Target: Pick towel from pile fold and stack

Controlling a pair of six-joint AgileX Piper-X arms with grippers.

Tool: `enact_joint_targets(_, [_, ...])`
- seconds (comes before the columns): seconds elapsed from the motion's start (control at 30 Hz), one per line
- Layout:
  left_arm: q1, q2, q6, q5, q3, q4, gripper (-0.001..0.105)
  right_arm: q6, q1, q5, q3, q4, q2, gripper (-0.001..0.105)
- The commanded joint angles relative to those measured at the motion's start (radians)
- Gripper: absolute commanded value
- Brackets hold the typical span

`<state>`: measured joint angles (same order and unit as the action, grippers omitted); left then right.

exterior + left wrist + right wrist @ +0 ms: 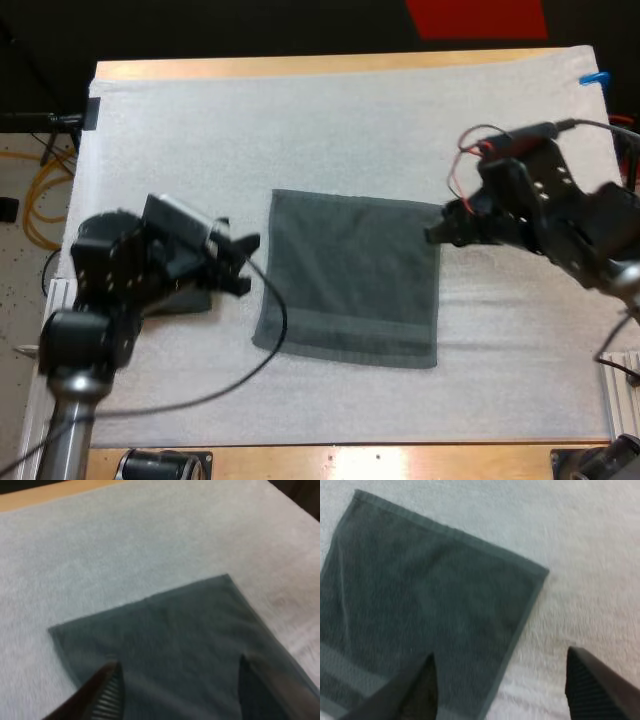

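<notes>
My left end effector (244, 264), fingers apart, sits at the spread towel's (350, 280) left edge. My right end effector (436, 231), also apart, is at its far right corner. The towel lies between them.

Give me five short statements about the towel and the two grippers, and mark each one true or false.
1. The towel lies spread out on the white mat. True.
2. The left gripper is shut on the towel. False: its fingers stand apart and hold nothing, beside the towel's left edge.
3. The right gripper is near the towel's far right corner. True.
4. The towel is crumpled in a heap. False: it lies smooth, with straight edges.
5. The right gripper holds a corner of the towel lifted. False: its fingers are apart and the corner lies flat on the mat.
</notes>
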<state>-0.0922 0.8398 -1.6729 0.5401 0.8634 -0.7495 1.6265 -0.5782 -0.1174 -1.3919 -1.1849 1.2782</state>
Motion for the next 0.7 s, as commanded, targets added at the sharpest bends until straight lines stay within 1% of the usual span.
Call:
enact_joint_targets(0.0, [0.0,-0.032,0.006,-0.026,0.006,-0.062,0.06,-0.023,0.004,0.01,0.021,-0.029,-0.028,0.055])
enact_joint_targets(0.07, [0.0,-0.088,0.006,-0.055,0.006,-0.138,0.071,-0.058,0.004,0.01,0.081,-0.033,-0.087,0.062])
enact_joint_targets(0.13, [0.0,-0.124,0.006,-0.065,0.006,-0.196,0.073,-0.092,0.004,0.024,0.136,-0.034,-0.139,0.07])
enact_joint_targets(0.2, [0.0,-0.15,0.006,-0.067,0.006,-0.251,0.073,-0.12,0.004,0.043,0.196,-0.041,-0.188,0.073])
enact_joint_targets(0.27, [0.0,-0.173,0.002,-0.081,0.006,-0.308,0.073,-0.169,0.004,0.065,0.263,-0.056,-0.243,0.074])
enact_joint_targets(0.3, [0.0,-0.177,0.002,-0.087,0.006,-0.328,0.073,-0.181,0.004,0.072,0.283,-0.059,-0.259,0.074])
enact_joint_targets(0.47, [0.0,-0.189,0.002,-0.131,0.006,-0.462,0.073,-0.266,0.004,0.112,0.456,-0.068,-0.387,0.074])
enact_joint_targets(0.6, [0.0,-0.189,0.009,-0.158,0.006,-0.517,0.073,-0.307,0.004,0.156,0.571,-0.041,-0.437,0.074])
enact_joint_targets(0.67, [0.0,-0.189,0.012,-0.164,0.006,-0.525,0.073,-0.326,0.004,0.209,0.646,0.002,-0.445,0.074])
